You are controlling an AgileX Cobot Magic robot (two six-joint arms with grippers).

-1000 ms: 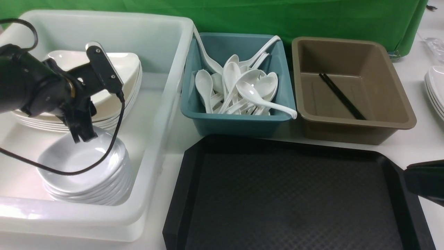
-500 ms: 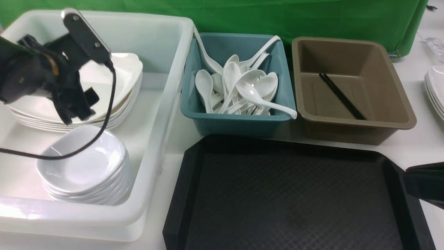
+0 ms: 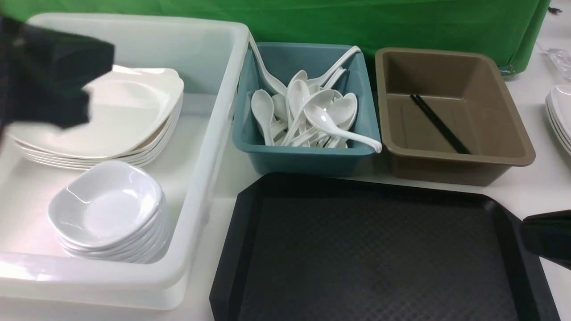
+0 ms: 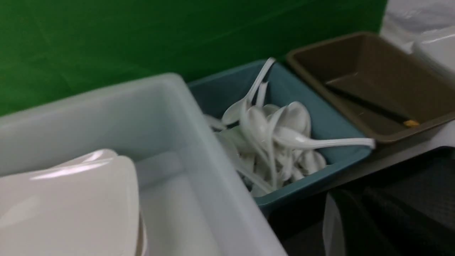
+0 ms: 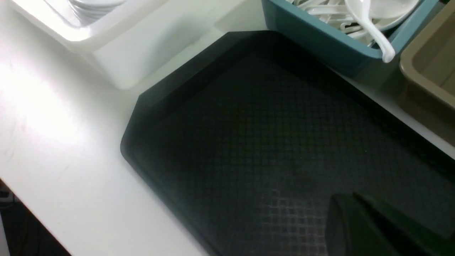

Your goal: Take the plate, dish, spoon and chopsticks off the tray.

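At my six o'clock the tray (image 3: 370,258) is black with a fine diamond weave. Twelve o'clock: a teal tub (image 3: 308,160) of glossy white spoons (image 3: 312,116). One o'clock: a brown tub (image 3: 464,167), black chopsticks (image 3: 439,124) inside. Ten o'clock: a milky white bin (image 3: 209,133), cream plates (image 3: 120,116), cooler white dishes (image 3: 107,209). Green cloth (image 3: 357,22) behind; white table (image 3: 535,187).

Blur smearing left arm (image 3: 44,71) into black mass, covering left corner of plate (image 3: 129,111); jaws not showing. Front view's right edge cutting off right gripper (image 3: 542,234). Near rim of tray (image 3: 250,214) running past bottom edge.
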